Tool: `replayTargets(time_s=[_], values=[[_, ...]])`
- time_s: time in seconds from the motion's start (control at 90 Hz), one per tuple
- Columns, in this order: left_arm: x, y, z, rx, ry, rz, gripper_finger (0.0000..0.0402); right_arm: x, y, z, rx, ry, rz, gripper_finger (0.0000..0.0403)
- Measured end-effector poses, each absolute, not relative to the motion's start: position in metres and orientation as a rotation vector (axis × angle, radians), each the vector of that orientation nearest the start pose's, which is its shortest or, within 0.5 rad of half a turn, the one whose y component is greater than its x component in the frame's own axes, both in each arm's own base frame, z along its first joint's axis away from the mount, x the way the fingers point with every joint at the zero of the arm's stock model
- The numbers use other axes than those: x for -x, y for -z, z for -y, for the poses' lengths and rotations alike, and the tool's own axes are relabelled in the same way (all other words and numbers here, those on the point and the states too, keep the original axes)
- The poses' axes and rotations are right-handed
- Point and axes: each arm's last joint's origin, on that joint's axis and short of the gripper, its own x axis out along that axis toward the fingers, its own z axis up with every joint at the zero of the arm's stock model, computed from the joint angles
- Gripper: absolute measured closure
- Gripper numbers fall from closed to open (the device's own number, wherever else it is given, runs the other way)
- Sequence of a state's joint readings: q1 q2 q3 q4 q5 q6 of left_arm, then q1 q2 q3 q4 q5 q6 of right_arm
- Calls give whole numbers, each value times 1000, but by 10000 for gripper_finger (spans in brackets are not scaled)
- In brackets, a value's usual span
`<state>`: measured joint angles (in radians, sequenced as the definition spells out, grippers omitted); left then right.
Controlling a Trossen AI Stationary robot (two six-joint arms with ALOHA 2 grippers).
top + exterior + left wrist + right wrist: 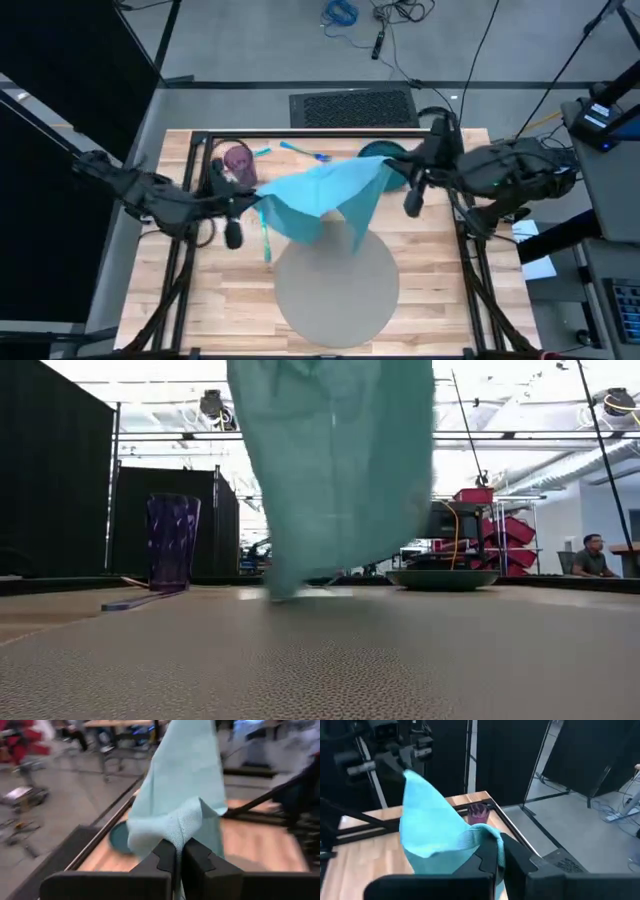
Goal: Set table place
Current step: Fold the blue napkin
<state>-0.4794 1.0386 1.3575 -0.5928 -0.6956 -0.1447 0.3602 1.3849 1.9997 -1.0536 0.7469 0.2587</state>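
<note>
A light teal cloth hangs spread between my two grippers above the table. My left gripper is shut on its left end and my right gripper on its right end. The cloth's middle sags over the far edge of the round grey place. In the low view its lowest tip comes down close to the surface; whether it touches, I cannot tell. A dark teal plate sits at the far right, partly hidden by the cloth in the high view. My left gripper pinches a bunched corner of the cloth between its two shut fingers; several layers are gathered there. The cloth runs up and away from the fingers, lifted. My right gripper pinches a folded edge at the cloth's other end between its two fingers. From there the cloth spreads toward the left arm, held off the table.
A purple tumbler stands at the far left of the table. Blue utensils lie along the far edge and another lies left of the placemat. The black frame borders the top. A person sits far behind.
</note>
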Motion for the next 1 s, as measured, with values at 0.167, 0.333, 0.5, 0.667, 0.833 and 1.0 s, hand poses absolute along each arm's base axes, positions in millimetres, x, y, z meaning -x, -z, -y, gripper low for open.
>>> replayTargets(time_s=[0.167, 0.333, 0.5, 0.667, 0.833, 1.0], values=[[-156, -478, 61, 3, -202, -174, 401, -211, -513, -47, -45, 465, -355, 403], [-151, -473, 53, 29, -239, -290, 401, -221, -502, -34, -45, 524, -445, 403], [-150, -458, 40, 18, -284, -447, 401, -228, -499, -10, -42, 568, -483, 403], [-155, -456, 20, -30, -315, -490, 401, -237, -497, 25, -50, 583, -507, 403], [-157, -455, -4, -51, -329, -528, 401, -245, -500, 53, -55, 573, -465, 403], [-165, -453, -19, -29, -262, -550, 401, -244, -496, 63, -77, 583, -500, 403]])
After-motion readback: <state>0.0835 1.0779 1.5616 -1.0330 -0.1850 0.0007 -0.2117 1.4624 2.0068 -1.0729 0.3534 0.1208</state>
